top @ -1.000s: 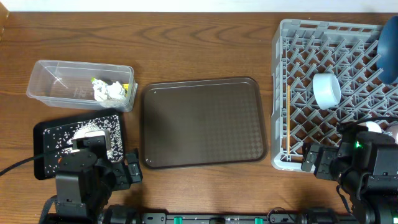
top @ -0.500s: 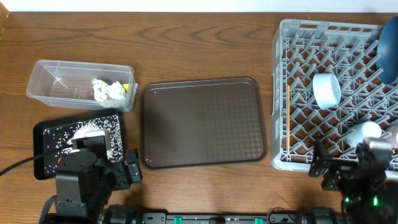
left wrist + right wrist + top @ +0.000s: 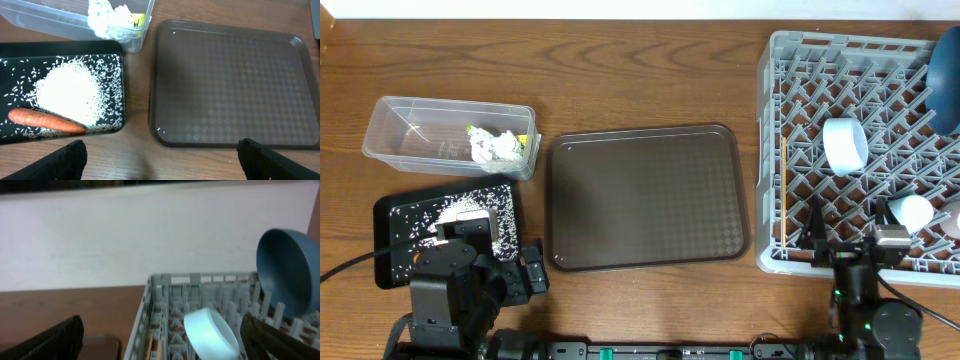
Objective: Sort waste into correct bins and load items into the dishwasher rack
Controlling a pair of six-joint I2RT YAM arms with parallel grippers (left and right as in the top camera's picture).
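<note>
Wooden table: left of the brown tray, napkins lie in the clear tub, and rice and carrot on the black tray. Right of it, the rack holds plate, bowl and cup. With the left gripper and right gripper both spread wide and empty, we judge little remains.

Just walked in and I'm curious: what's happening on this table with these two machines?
Two robot arms are clearing up after a meal. Right now neither holds anything: the left gripper and right gripper are both open. Napkins and a wrapper sit in the clear tub; rice and a carrot lie in the black tray. The dishwasher rack holds a dark-blue plate, a light-blue bowl, a white cup and a chopstick.
</note>
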